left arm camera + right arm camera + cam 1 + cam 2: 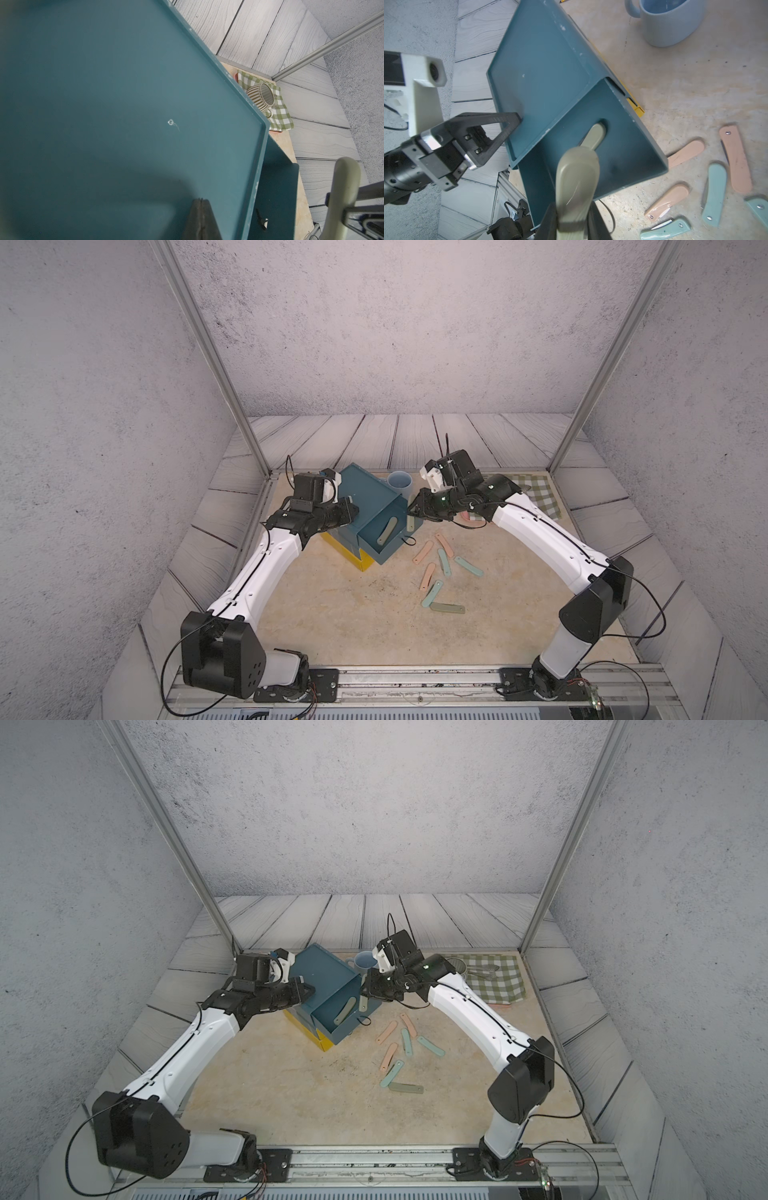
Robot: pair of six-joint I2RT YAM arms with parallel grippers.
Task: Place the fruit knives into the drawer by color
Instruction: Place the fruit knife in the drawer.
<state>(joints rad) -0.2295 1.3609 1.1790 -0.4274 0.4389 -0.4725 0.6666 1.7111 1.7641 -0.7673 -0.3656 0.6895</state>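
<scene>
Fingers (548,224) of the right gripper (574,221) are clamped on an olive-green knife (577,178), which is held over the pulled-out teal drawer (633,158). One olive knife (593,135) is already laid inside. The left gripper (518,119), pressed together, is braced on the chest top (542,72). A third olive knife (448,608), three pink knives (423,551) and three mint knives (444,562) are left on the table (332,614). The yellow tiers (357,560), mostly hidden, seem unopened.

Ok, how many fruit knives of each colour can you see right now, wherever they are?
Peach-pink fruit knives: 3, on the table.
Mint-teal fruit knives: 3, on the table.
Olive-green fruit knives: 3, one in the open teal drawer, one in the right gripper, one on the table.
Total: 9.
</scene>
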